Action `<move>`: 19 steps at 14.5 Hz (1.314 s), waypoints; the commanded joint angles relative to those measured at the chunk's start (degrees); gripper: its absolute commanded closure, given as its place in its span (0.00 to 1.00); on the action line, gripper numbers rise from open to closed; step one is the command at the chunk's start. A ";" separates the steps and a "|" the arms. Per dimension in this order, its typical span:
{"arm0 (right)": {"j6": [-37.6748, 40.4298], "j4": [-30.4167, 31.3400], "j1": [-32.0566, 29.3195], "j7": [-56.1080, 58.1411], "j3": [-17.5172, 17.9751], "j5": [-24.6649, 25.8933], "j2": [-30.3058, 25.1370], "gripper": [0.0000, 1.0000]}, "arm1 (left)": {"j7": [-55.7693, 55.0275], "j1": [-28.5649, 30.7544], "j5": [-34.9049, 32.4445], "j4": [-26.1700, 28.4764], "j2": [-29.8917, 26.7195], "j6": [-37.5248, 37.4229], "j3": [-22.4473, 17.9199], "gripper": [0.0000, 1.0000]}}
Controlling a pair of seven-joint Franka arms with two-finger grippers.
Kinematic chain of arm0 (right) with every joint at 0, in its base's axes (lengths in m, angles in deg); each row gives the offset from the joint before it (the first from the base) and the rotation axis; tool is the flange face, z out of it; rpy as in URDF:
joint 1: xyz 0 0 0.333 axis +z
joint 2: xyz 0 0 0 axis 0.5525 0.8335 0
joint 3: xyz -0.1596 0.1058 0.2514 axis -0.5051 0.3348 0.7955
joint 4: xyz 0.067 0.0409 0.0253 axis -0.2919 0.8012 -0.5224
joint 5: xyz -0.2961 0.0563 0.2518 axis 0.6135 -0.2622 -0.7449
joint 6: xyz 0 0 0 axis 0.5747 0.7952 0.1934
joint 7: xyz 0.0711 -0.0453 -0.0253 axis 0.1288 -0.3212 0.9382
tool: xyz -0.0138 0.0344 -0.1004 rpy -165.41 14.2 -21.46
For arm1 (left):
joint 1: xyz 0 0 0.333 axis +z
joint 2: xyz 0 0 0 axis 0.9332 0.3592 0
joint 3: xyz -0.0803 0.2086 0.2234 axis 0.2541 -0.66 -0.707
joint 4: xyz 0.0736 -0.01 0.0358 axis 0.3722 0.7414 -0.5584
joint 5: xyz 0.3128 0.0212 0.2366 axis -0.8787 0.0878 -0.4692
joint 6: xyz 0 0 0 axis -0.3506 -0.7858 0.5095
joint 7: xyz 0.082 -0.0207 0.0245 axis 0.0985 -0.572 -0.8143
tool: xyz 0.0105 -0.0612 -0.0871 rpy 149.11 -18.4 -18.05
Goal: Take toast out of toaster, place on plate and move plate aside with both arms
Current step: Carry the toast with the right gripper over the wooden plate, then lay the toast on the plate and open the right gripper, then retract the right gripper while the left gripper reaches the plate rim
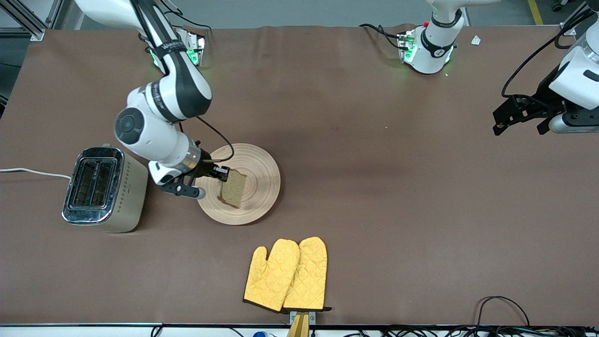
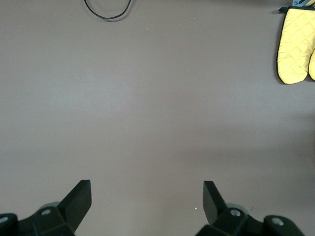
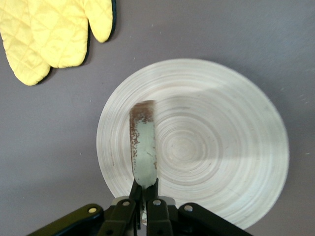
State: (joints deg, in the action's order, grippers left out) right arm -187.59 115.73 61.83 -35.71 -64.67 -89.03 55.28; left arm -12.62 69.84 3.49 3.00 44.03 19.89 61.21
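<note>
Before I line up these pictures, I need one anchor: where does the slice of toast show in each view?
Front view: light brown toast slice, pinched by the right pincer, over the round beige wooden plate.
Left wrist view: absent.
Right wrist view: edge-on, over the plate.
Shared landmark: yellow quilted oven mitts.

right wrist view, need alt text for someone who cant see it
The right claw is shut on one edge of the toast, holding the slice edge-on over the round wooden plate. Two yellow oven mitts lie on the brown table beside the plate.
</note>
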 commanded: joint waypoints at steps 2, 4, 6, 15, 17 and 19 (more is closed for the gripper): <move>-6.78 8.55 1.06 1.24 -0.43 -1.50 -1.55 1.00 | 0.20 0.51 0.22 -0.72 0.27 -0.60 0.34 0.00; -7.04 12.68 -0.51 7.64 -0.61 -1.50 -2.25 1.00 | 0.20 0.51 0.22 -0.81 0.27 -0.60 0.34 0.00; -8.35 16.38 -3.50 12.31 -0.61 -1.50 -3.39 1.00 | 0.20 0.51 0.22 -0.72 0.27 -0.60 0.25 0.00; -1.73 13.87 -7.72 16.72 -2.88 -0.27 -4.72 0.00 | 0.99 -0.36 13.81 0.42 7.01 -0.51 0.52 0.00; 8.55 7.12 -10.26 16.64 -4.47 5.32 -4.98 0.00 | 0.90 -1.06 24.42 0.25 13.77 0.45 1.04 0.00; 18.83 -1.75 -12.81 16.29 -4.65 12.18 -6.12 0.00 | 0.99 -3.17 32.62 0.07 20.72 5.26 2.00 0.00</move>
State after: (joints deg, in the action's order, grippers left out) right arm -177.61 121.45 51.92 -19.53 -69.63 -81.77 50.89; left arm -12.03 68.42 30.29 5.09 57.63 22.00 62.21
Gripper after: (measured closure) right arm 0.093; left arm 0.000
